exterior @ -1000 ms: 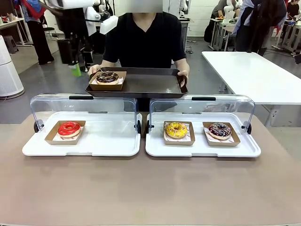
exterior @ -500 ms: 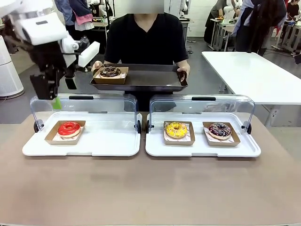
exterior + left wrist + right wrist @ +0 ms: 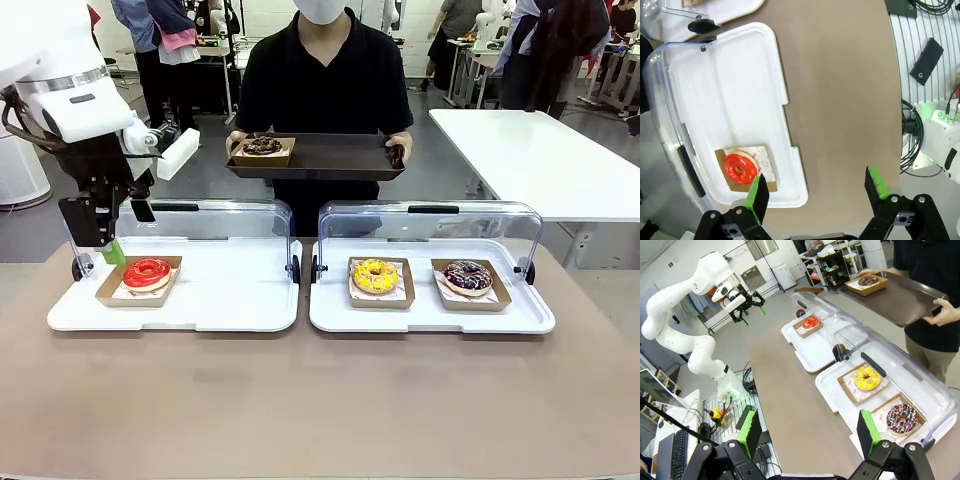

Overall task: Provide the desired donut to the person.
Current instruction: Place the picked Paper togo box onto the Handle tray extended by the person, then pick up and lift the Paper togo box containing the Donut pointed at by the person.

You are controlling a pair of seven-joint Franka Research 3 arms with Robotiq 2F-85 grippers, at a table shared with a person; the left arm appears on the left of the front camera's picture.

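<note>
While the person [image 3: 318, 75] holds a tray [image 3: 330, 157], the left claw [image 3: 816, 187] points down, spread, near the red donut [image 3: 739, 169].

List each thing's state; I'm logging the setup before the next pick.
Left case lid: open, tipped back.
Right case lid: open, tipped back.
Left gripper: open, empty.
Right gripper: open, empty.
Brown tray: held by the person, carrying a chocolate donut.

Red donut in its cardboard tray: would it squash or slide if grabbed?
Probably soft: the glossy icing on the red donut would likely smear. Its cardboard tray looks light and could slide on the smooth white base.
</note>
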